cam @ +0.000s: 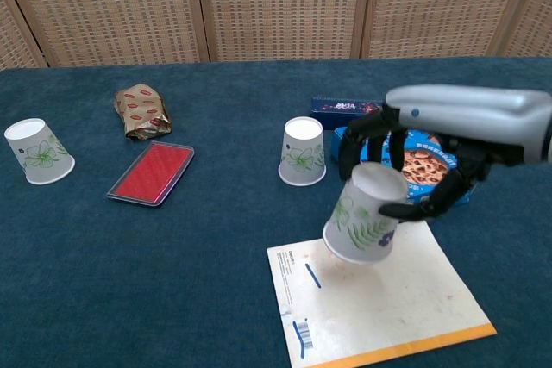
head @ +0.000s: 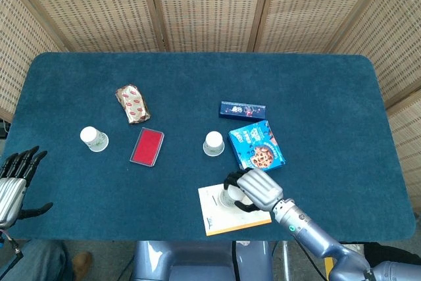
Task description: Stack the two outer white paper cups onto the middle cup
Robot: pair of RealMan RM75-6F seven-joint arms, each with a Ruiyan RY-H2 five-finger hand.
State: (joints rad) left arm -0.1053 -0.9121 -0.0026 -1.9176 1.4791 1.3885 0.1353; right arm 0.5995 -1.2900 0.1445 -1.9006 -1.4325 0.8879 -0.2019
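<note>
Both views are bright and evenly lit, the light soft and coming mostly from overhead. Shadows are faint and short: in the chest view the lifted cup (cam: 363, 226) casts a pale smudge on the paper sheet (cam: 379, 299) toward 6 o'clock, and the middle cup (cam: 303, 152) has only a thin dark rim at its base. The right hand (cam: 414, 165) carries a mild sheen along its silver back (no harsh glare). Focus is sharp across the blue cloth (head: 316, 83). In the head view, the table edges bow slightly toward the corners.
</note>
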